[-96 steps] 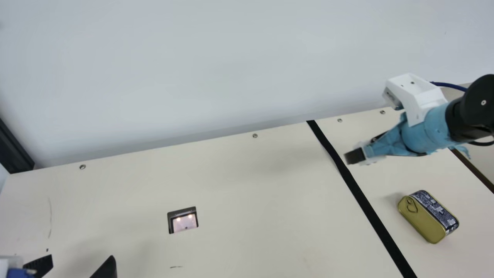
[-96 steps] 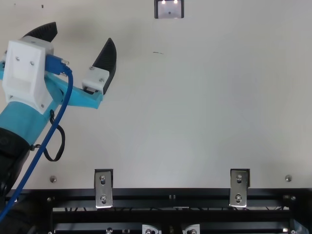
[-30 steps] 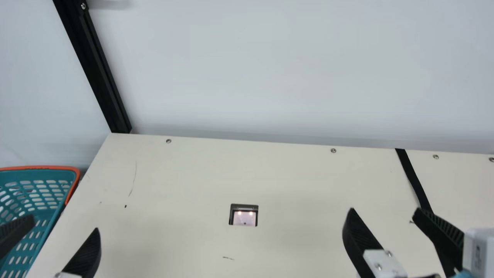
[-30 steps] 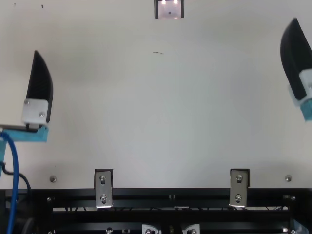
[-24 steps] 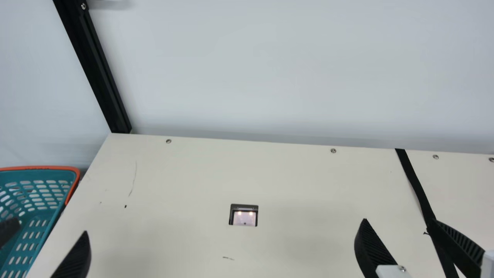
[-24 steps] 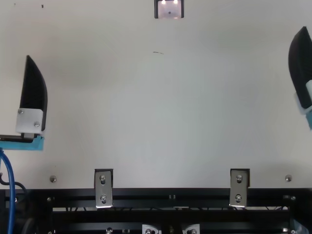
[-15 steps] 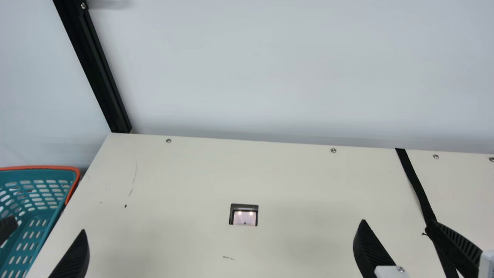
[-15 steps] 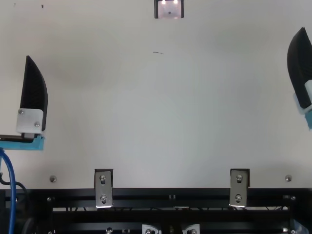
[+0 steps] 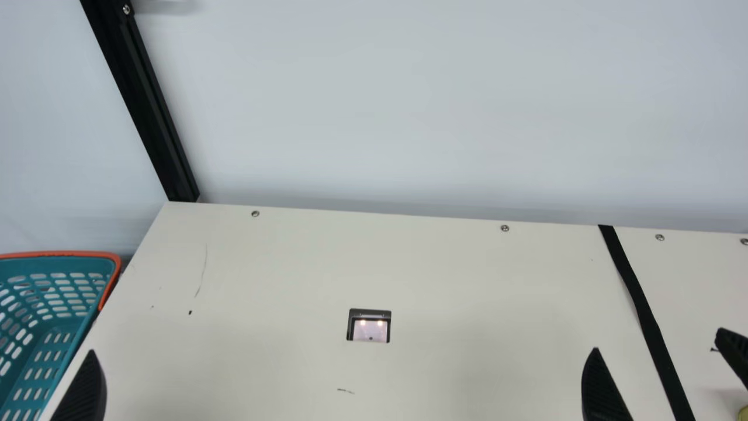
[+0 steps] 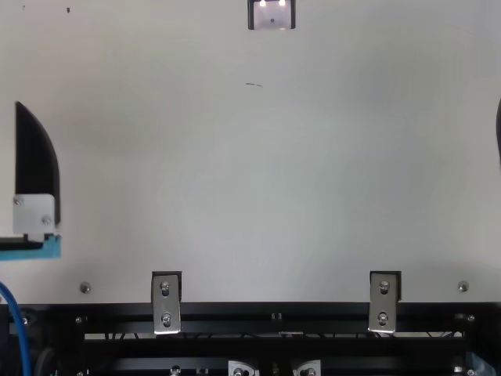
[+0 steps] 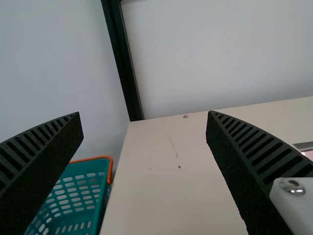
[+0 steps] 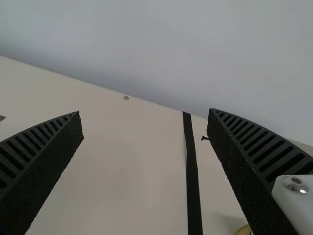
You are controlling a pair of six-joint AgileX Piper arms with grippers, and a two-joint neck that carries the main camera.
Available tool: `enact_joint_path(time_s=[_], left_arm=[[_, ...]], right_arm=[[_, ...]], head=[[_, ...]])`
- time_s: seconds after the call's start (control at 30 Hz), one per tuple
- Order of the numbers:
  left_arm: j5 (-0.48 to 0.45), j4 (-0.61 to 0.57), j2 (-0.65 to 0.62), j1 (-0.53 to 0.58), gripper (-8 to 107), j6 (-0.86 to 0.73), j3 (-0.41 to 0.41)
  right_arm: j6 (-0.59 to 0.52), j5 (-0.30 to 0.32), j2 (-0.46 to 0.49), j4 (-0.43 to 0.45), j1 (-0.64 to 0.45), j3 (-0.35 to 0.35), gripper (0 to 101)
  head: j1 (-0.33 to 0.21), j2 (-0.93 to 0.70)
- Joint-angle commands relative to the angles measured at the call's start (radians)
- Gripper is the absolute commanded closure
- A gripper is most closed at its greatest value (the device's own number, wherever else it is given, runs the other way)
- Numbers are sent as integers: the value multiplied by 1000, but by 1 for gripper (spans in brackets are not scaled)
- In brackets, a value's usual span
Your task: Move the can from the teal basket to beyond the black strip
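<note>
The gold can (image 9: 743,413) peeks in at the main view's right edge, on the table right of the black strip (image 9: 645,313). Part of the can (image 12: 243,230) also appears in the right wrist view, partly behind a finger. My right gripper (image 9: 657,340) is open and empty above the strip, to the can's left; its wrist view has the gripper (image 12: 144,111) with fingers wide apart. My left gripper (image 9: 82,386) is beside the teal basket (image 9: 64,254), one finger showing; in its wrist view the gripper (image 11: 144,112) stands open and empty.
A black post (image 9: 140,102) rises at the table's back left corner. A small dark-framed window (image 9: 370,325) is set into the table (image 9: 280,263). Metal brackets (image 10: 384,301) line the table's edge in the top view. A pale wall stands behind.
The main camera has turned since 3.2 s ago, bringing the basket into view. More recently both grippers moved outward, away from each other, and part of the can came into the main view.
</note>
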State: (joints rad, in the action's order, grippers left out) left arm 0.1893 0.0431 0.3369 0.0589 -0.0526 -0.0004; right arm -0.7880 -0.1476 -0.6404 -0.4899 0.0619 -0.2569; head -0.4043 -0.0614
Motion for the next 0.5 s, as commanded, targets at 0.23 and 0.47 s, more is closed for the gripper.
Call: enact_joint_path(time_s=[0.23, 0.47], left_arm=[[-68, 7, -33, 9, 9, 19, 0], [-88, 20, -8, 36, 9, 45, -28]], right_arm=[[21, 42, 58, 31, -27, 3, 0], [63, 45, 51, 79, -28, 2, 0]], head=[[-32, -12], [-32, -12]])
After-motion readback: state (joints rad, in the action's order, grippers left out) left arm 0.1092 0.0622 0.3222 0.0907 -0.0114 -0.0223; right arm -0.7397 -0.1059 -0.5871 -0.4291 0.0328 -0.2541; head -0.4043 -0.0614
